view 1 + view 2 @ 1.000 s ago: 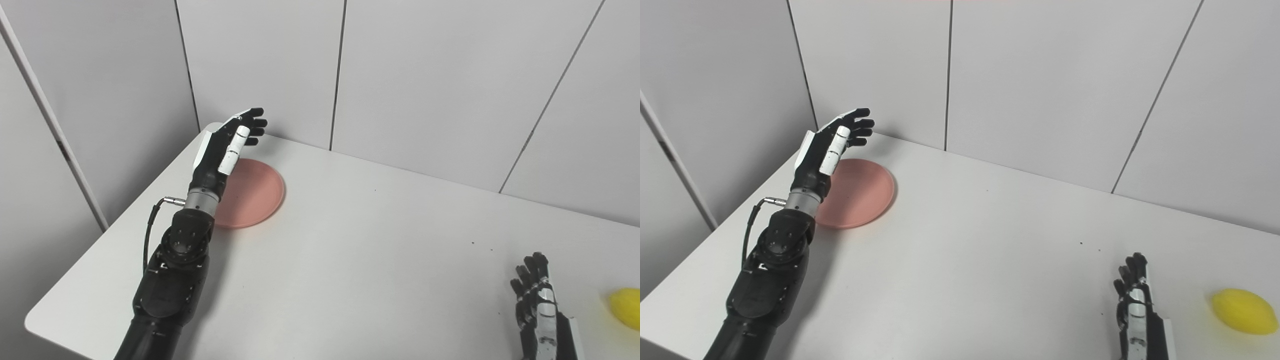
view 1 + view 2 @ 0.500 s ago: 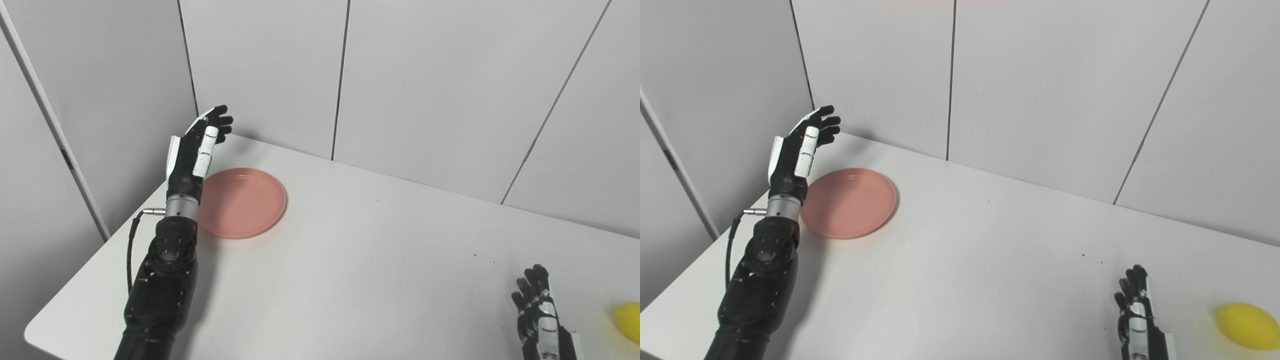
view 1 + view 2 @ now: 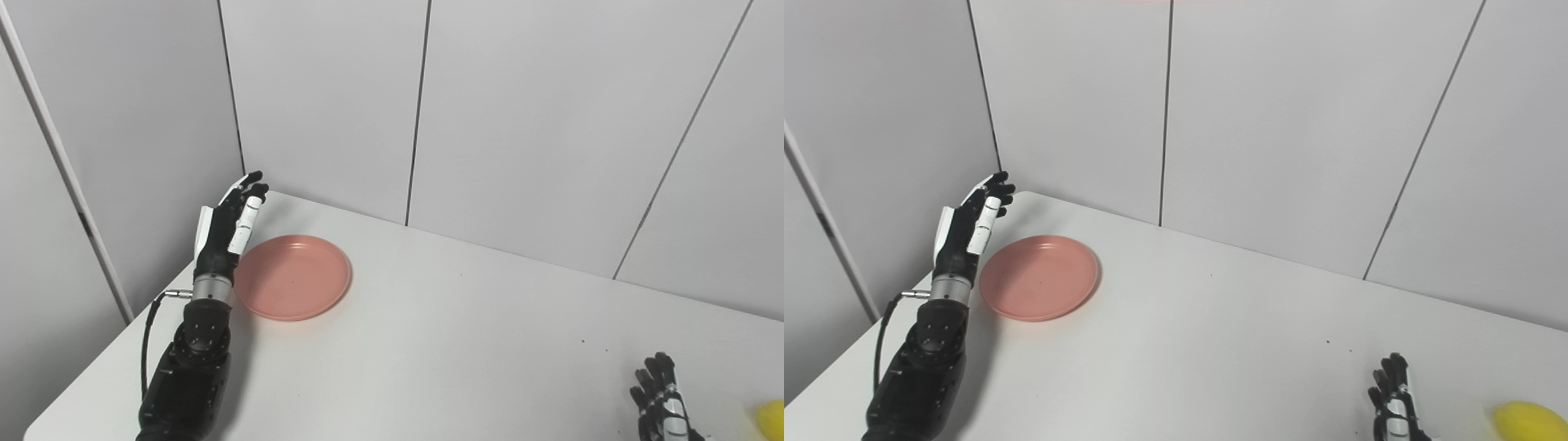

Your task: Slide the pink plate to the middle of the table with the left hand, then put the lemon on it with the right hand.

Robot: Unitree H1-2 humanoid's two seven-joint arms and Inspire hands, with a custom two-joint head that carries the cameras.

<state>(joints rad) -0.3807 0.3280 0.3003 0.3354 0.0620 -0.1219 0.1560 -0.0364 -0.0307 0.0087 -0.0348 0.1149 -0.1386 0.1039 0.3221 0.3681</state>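
A round, shallow pink plate (image 3: 1039, 277) with a smooth matte surface and a low raised rim lies with nothing in it near the far left corner of a plain white table (image 3: 1176, 343), well away from the middle. The left hand (image 3: 968, 229), black with white panels, stands just beside the plate's left edge with its fingers straight and apart, holding nothing; whether it touches the rim cannot be told. The right hand (image 3: 1393, 401) is low at the near right edge, fingers extended and empty, near a smooth yellow oval lemon (image 3: 1528, 421) on the table.
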